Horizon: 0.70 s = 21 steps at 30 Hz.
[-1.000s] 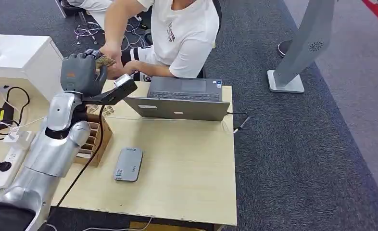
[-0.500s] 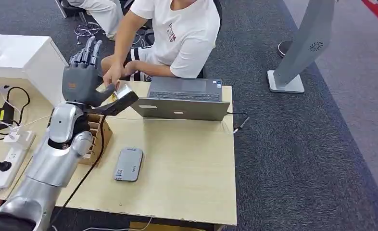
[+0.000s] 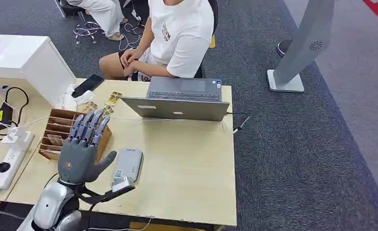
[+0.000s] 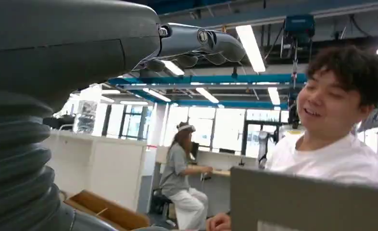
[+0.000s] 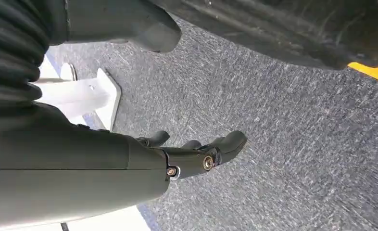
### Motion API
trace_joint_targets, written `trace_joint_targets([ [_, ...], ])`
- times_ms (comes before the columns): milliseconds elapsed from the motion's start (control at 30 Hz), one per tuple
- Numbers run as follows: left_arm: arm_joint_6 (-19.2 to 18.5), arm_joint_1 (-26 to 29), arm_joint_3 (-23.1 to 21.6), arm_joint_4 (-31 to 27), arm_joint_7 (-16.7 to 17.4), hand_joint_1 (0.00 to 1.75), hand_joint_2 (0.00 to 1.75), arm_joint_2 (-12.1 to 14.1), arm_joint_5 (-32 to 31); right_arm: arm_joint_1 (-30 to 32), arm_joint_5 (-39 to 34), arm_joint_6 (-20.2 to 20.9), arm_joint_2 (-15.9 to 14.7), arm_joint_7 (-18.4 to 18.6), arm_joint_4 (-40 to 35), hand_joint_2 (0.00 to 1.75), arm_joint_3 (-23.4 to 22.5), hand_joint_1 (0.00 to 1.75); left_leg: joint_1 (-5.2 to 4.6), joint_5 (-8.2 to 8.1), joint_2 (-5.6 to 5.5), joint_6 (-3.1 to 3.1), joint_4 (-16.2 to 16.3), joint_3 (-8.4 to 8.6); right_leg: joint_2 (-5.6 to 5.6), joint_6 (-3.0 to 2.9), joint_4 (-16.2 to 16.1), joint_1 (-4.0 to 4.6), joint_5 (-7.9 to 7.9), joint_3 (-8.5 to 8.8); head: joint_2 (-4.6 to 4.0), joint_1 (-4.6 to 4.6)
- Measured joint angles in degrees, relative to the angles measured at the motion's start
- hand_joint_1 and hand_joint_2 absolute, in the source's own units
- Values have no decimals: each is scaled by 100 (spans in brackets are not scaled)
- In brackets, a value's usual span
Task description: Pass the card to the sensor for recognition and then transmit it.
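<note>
The left hand [image 3: 81,154] is raised over the table [image 3: 187,163], fingers spread and holding nothing. A sensor [image 3: 128,164] lies just right of it, a card box [image 3: 57,137] just ahead. The right hand [image 5: 129,163] hangs over carpet, fingers loosely extended, holding nothing.

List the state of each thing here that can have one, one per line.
Left robot hand: open, fingers spread, holding nothing, raised over the table's near left.
Right robot hand: empty, fingers loosely apart, hanging over the carpet.
Sensor: flat on the table, nothing on it.
Laptop: open, facing the person.
Card box: open-topped, cards in slots.
Phone: lying flat, screen dark.
</note>
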Motion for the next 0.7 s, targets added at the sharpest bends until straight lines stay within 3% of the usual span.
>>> trace_joint_targets([
  [233, -849, 655, 358, -179, 378, 0, 175, 174, 127, 7, 33, 0, 20, -2, -57, 175, -50, 0, 1, 2, -3, 0, 0, 0, -7, 0, 2, 1, 1, 3, 0, 2],
  [700, -1451, 820, 907, -192, 573, 0, 175, 337, 391, 1, 136, 4, 39, -22, -90, 175, -103, 0, 1, 3, -9, 1, 0, 2, -9, 0, 1, 1, 2, 6, 0, 2],
])
